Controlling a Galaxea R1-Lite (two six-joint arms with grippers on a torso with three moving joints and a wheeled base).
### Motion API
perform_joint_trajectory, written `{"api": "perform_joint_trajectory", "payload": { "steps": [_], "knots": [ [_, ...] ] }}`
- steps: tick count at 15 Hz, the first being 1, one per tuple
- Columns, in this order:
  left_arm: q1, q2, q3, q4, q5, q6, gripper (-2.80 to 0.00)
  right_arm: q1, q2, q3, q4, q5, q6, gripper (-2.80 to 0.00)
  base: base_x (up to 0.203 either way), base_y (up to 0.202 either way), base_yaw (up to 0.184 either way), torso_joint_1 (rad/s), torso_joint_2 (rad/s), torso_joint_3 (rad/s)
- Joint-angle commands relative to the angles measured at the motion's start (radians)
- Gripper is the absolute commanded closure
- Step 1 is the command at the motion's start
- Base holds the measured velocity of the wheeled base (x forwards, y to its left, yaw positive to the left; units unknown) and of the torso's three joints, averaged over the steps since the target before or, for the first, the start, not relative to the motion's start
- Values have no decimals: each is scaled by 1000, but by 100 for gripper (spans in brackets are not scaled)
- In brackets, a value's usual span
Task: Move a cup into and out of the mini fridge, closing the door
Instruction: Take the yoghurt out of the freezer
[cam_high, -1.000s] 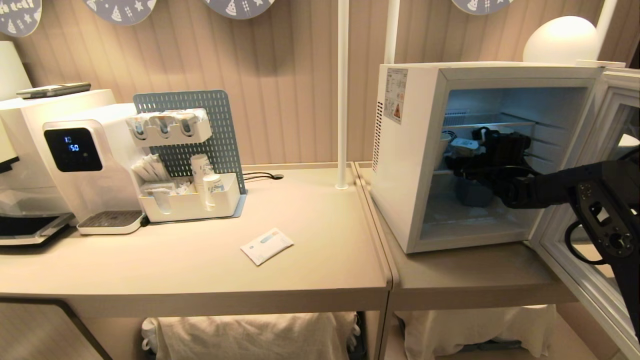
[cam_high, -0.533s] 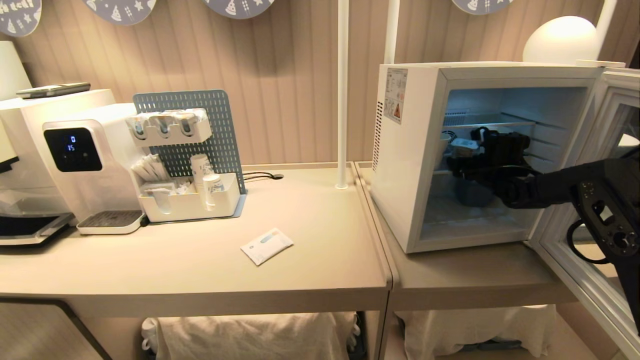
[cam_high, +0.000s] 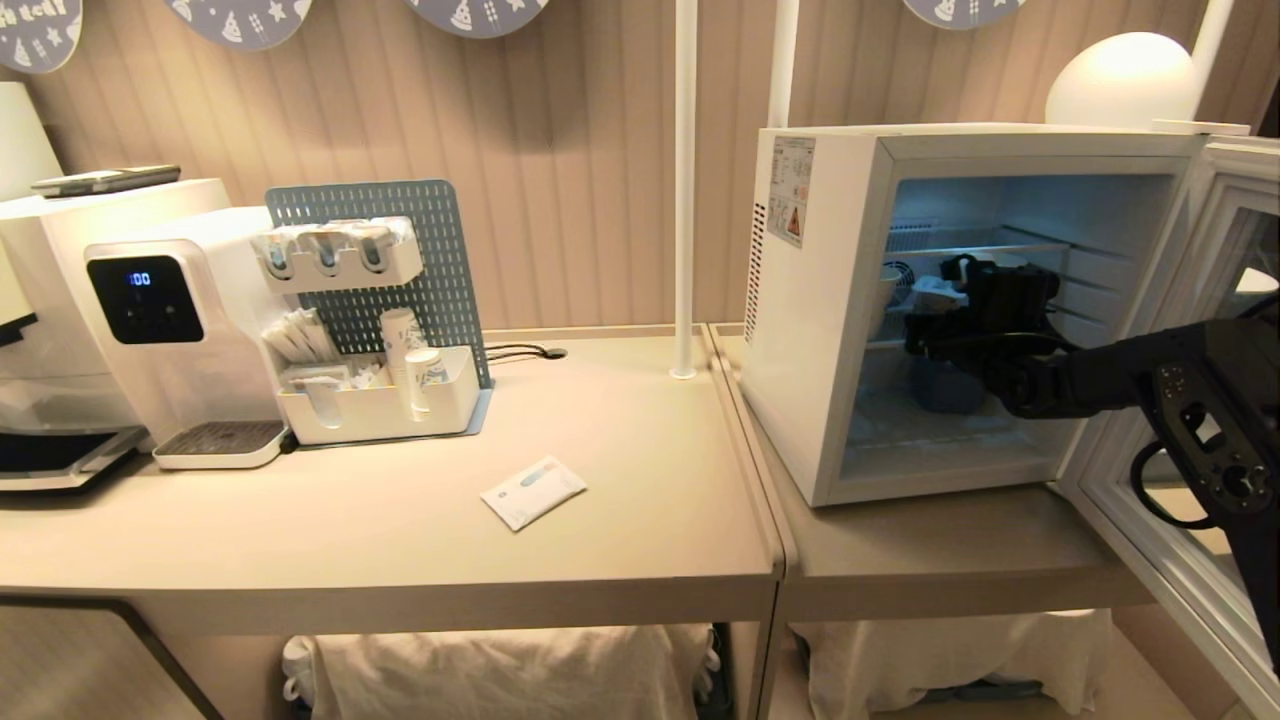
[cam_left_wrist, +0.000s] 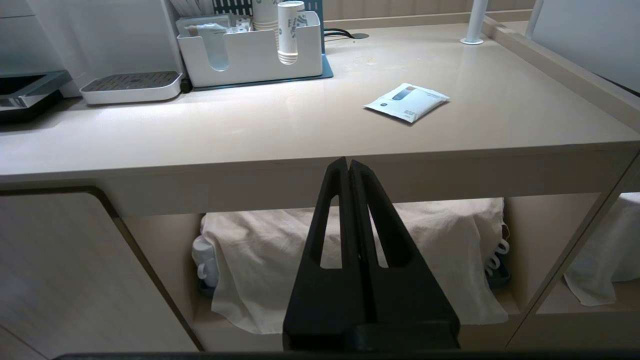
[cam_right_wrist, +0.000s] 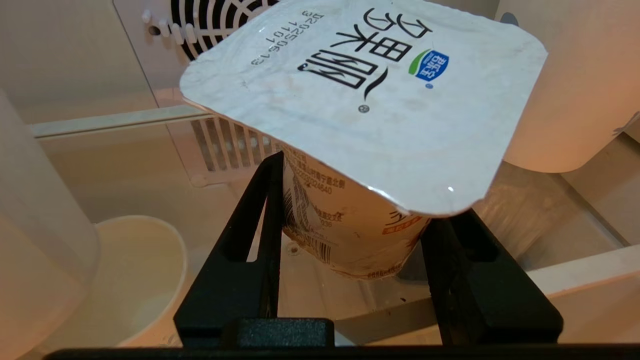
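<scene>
Jaws of the right gripper (cam_right_wrist: 350, 220) sit on either side of the cup (cam_right_wrist: 370, 100), both black fingers against its body just under the square foil lid, so they are pinching it. Seen from the head camera, at the right of the frame, the right arm reaches into the open fridge (cam_high: 830, 300) and the right gripper (cam_high: 925, 325) holds the cup (cam_high: 933, 293) at the level of the wire shelf (cam_high: 1000, 247), tilted. A pale cup (cam_right_wrist: 140, 270) stands lower in the fridge, at the lower left of the wrist picture, and a white container (cam_right_wrist: 575, 90) is at the upper right. At the far right edge, the door (cam_high: 1190, 560) stands swung wide. Pressed together and holding nothing, the left gripper (cam_left_wrist: 348, 167) hangs at the lower middle of its wrist view, below the table (cam_left_wrist: 300, 130) edge. On the table lies a white packet (cam_high: 533, 491), near the centre of the head frame.
</scene>
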Motion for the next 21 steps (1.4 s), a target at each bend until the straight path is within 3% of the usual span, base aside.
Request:
{"api": "perform_joint_trajectory", "payload": {
  "steps": [1,5,10,21],
  "knots": [
    [0,1,0,0,0,0,0,0,3,2,-3,0,1,0,0,0,0,0,0,0],
    [0,1,0,0,0,0,0,-1,-37,70,-27,-1,2,0,0,0,0,0,0,0],
    [0,1,0,0,0,2,0,-7,-195,307,-134,9,0,0,0,0,0,0,0,0],
    [0,1,0,-2,-1,-6,0,7,-447,646,-253,23,-5,0,0,0,0,0,0,0]
  ]
}}
